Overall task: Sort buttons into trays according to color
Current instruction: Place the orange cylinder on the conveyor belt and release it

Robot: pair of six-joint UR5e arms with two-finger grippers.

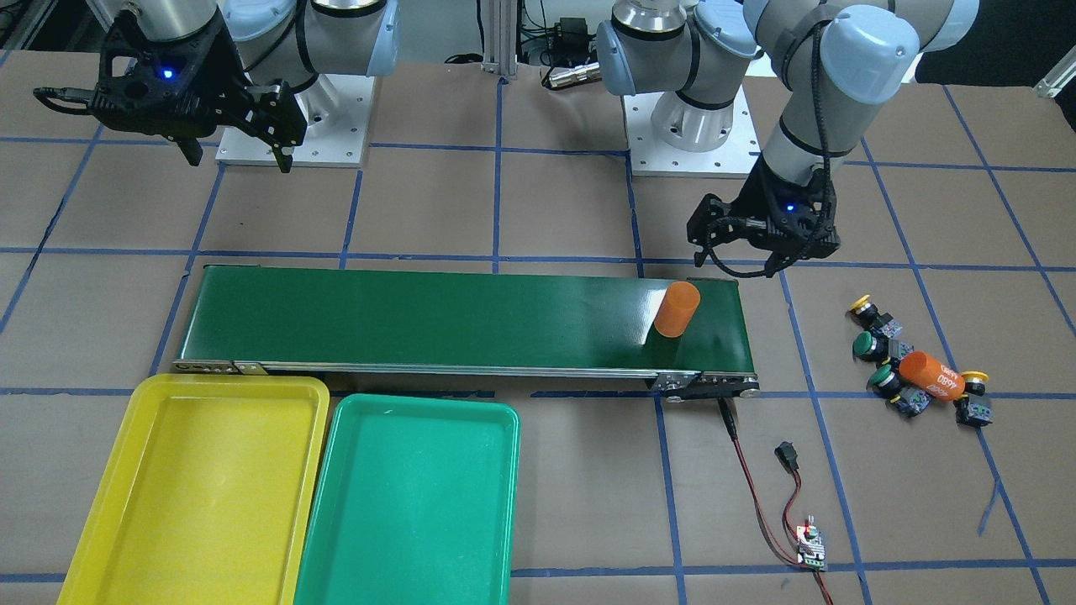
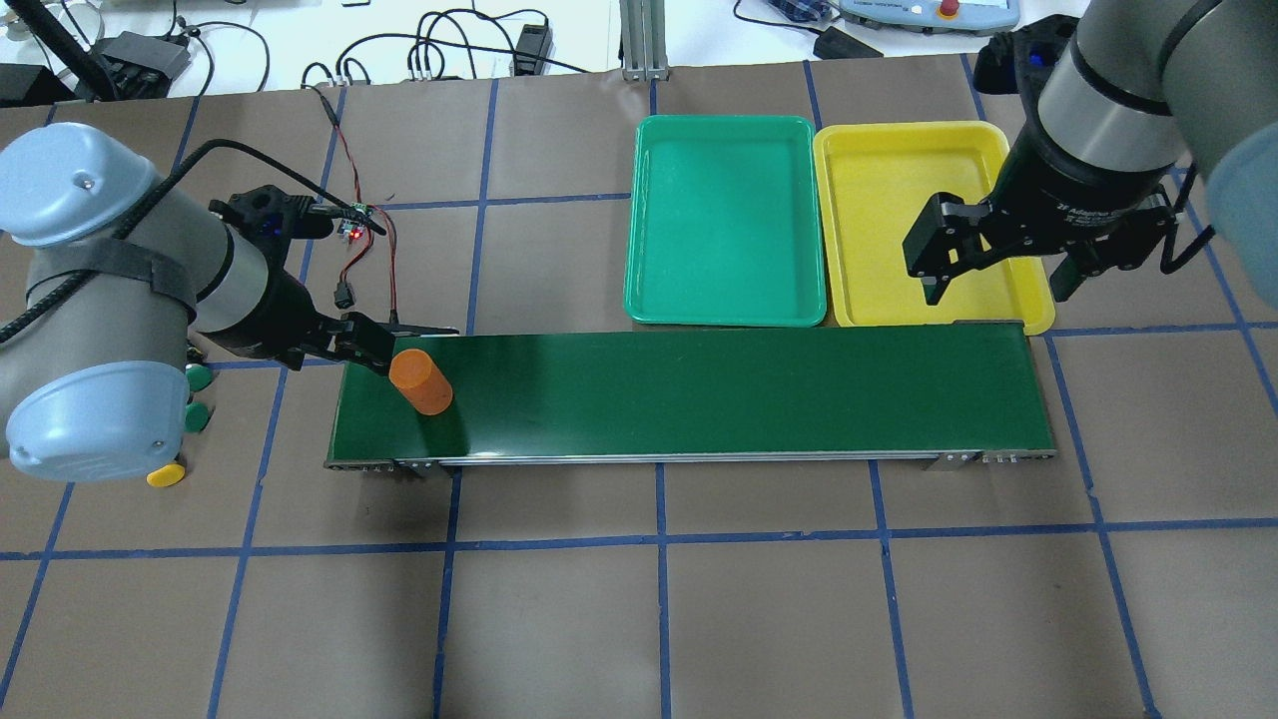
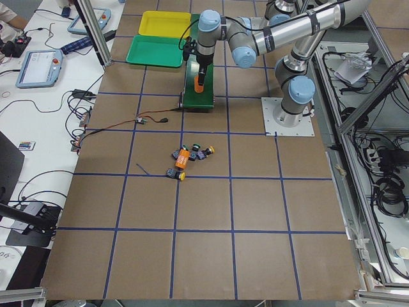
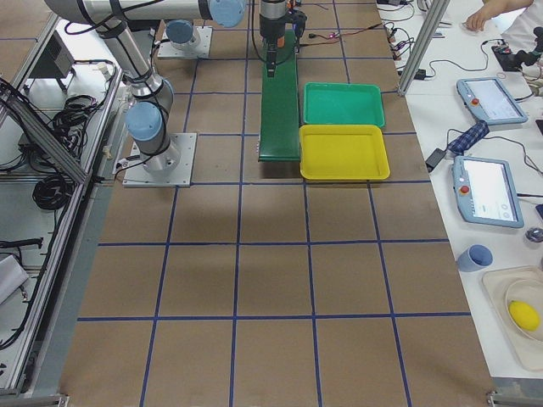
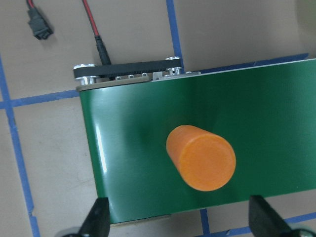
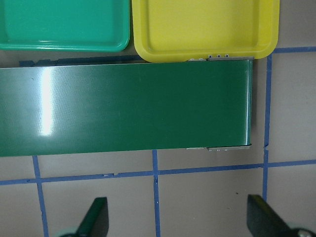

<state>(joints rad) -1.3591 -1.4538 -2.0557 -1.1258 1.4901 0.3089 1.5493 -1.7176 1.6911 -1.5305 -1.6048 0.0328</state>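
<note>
Nothing sorted, yellow tray (image 1: pixel 193 487) and green tray (image 1: pixel 412 504) empty; left jaws, right jaws apart, unloaded; likely next: left jaws onto buttons (image 1: pixel 864 344)

Bright overhead light's flooding everything evenly, w/ soft shadows only. Glare's streaking across the belt (image 6: pixel 123 106); the orange cylinder (image 5: pixel 200 158) is blurring slightly up close.
</note>
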